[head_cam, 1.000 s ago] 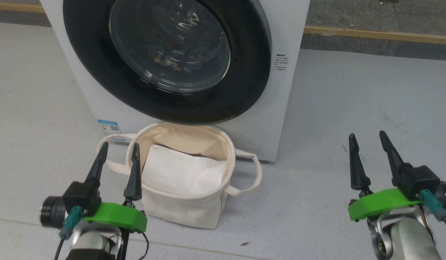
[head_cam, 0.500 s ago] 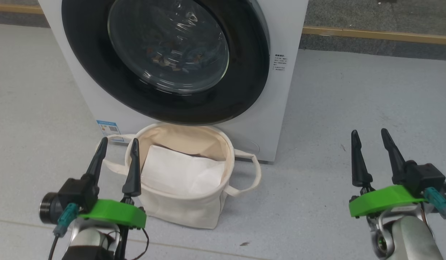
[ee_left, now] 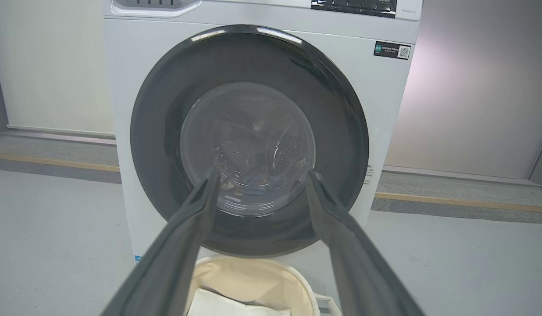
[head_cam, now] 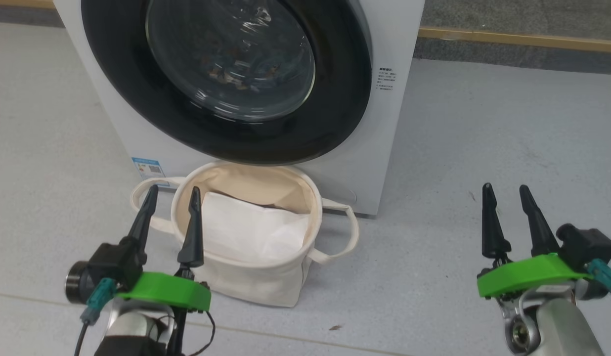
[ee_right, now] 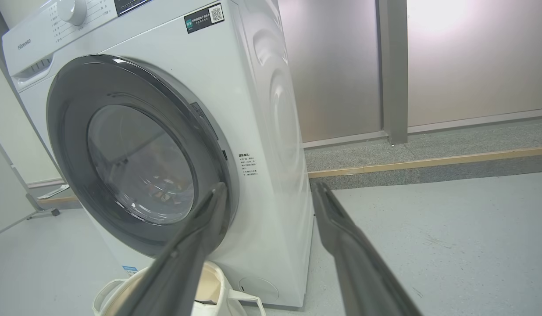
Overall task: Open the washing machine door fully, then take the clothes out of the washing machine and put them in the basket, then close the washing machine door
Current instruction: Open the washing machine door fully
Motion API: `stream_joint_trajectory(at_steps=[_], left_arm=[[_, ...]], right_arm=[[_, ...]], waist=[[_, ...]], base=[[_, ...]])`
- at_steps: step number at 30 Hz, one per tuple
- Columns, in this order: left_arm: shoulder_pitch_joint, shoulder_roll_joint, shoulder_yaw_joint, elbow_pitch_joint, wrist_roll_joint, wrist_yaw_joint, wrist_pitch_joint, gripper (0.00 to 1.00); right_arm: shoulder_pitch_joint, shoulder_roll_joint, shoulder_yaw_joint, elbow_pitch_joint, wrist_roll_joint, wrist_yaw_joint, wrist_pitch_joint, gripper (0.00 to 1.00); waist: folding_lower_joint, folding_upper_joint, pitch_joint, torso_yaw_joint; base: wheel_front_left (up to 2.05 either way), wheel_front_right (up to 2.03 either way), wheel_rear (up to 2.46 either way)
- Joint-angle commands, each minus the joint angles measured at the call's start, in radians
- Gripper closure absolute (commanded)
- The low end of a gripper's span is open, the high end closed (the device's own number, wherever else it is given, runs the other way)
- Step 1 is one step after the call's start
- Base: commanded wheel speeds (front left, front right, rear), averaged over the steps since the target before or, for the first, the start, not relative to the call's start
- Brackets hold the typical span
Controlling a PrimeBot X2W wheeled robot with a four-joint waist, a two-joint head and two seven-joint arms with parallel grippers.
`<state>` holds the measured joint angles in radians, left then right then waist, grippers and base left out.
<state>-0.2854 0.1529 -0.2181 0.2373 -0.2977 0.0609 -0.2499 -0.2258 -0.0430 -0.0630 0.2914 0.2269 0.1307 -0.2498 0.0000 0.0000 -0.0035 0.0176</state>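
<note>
Head view: door [head_cam: 226, 74] slightly ajar, up-fwd of me. R gripper [head_cam: 504, 188] nearer its right edge, I reckon; L gripper [head_cam: 174, 189] below. Both open, empty.

I am working in what looks like a test hall or lab rather than a home: the washing machine [ee_left: 117, 87] stands by itself on a wide, speckled grey floor [head_cam: 483, 123]. Behind the washing machine runs a low grey step with a yellow edge strip [ee_right: 429, 163]. Beyond the step rise plain brushed-metal wall panels [ee_right: 341, 66] to the machine's right and a pale flat partition [ee_left: 47, 66] to its left. Behind its left side, 1 wheeled foot of some stand [ee_right: 55, 212] rests on the floor, and 1 cream canvas basket [head_cam: 246, 282] sits just in front of the machine.
</note>
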Motion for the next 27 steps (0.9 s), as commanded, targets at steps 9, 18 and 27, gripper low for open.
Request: stream_joint_trajectory(at_steps=[9, 18, 27], left_arm=[[-0.040, -0.010, 0.016, -0.056, 0.010, -0.003, -0.012, 0.00], [-0.050, -0.046, 0.004, -0.086, 0.017, -0.006, -0.012, 0.00], [-0.079, -0.084, -0.005, -0.079, 0.025, -0.025, -0.012, 0.00]], right_arm=[[-0.122, -0.016, 0.036, 0.015, 0.114, 0.000, -0.012, 0.20], [-0.277, -0.126, 0.047, 0.041, 0.523, 0.000, 0.162, 1.00], [-0.496, -0.275, 0.031, 0.088, 0.974, 0.000, 0.503, 1.00]], waist=[[0.0000, 0.0000, 0.041, 0.016], [0.0000, 0.0000, 0.147, 0.038], [0.0000, 0.0000, 0.242, 0.082]], base=[[0.00, 0.00, 0.00], [0.00, 0.00, 0.00], [0.00, 0.00, 0.00]])
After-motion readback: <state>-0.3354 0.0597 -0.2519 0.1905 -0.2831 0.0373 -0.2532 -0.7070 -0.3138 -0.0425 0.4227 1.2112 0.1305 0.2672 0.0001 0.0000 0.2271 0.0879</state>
